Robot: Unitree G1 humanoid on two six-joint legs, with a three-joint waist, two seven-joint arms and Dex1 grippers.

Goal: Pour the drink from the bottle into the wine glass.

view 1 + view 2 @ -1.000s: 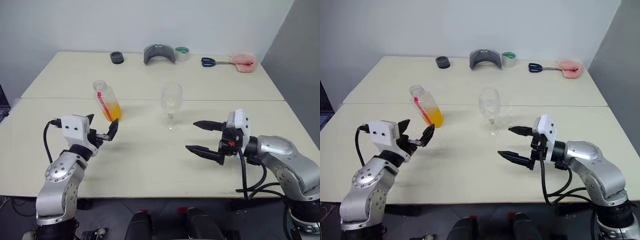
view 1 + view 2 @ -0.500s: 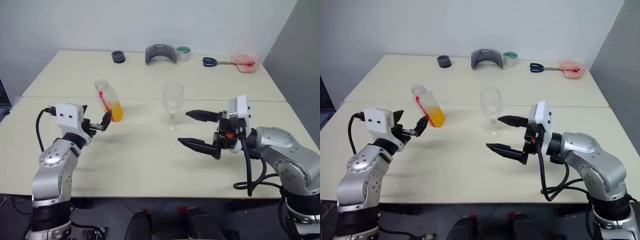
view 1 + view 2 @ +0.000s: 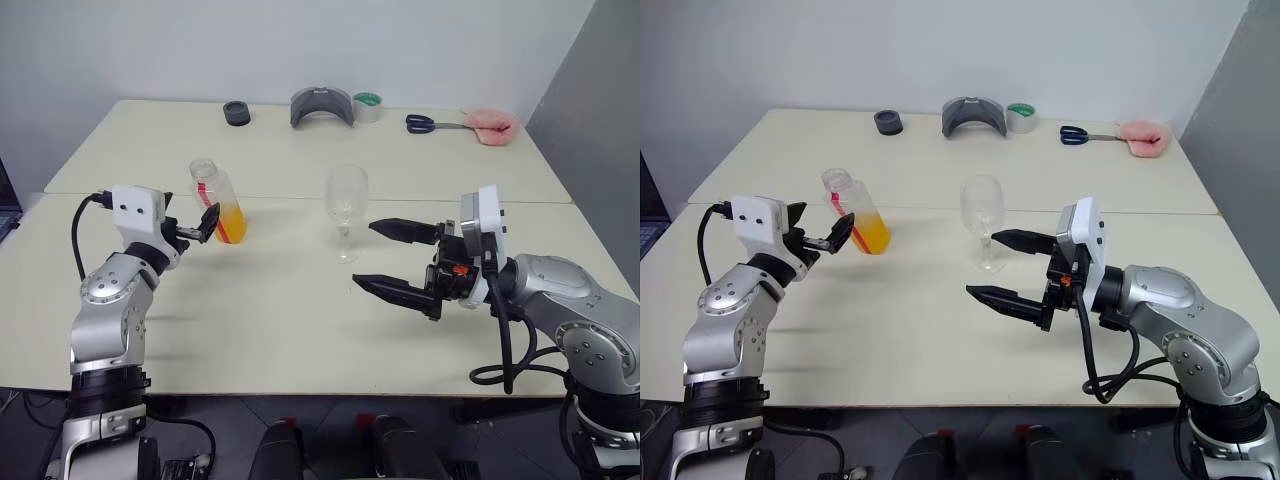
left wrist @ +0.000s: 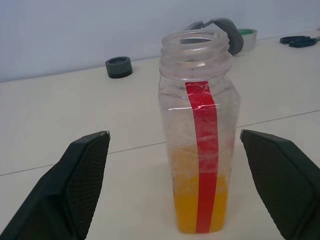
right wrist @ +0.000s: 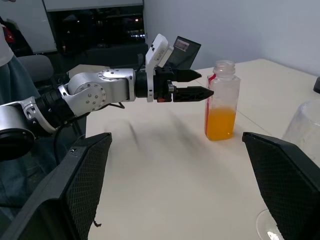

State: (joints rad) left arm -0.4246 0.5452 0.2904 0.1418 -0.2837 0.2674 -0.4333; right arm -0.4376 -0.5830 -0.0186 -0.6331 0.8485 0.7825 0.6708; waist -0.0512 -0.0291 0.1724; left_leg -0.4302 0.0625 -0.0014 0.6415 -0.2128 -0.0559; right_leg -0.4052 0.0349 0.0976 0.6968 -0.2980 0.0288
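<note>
Pale surface (image 3: 300, 320): left gripper (image 3: 196, 226) has advanced, wide open, flanking uncapped bottle (image 3: 216, 201), seemingly untouched; right gripper (image 3: 392, 260) open, empty.

Uncapped bottle (image 4: 199, 150), drink (image 4: 200, 212) low; upright wine glass (image 3: 345, 205)

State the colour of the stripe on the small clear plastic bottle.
Red stripe, clearest in the left wrist view.

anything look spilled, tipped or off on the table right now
No spill shows, and the wine glass stands upright and empty. The bottle has no cap on its wide neck. In the head views it seems to lean, but the left wrist view shows it standing straight, the drink low in it.
</note>
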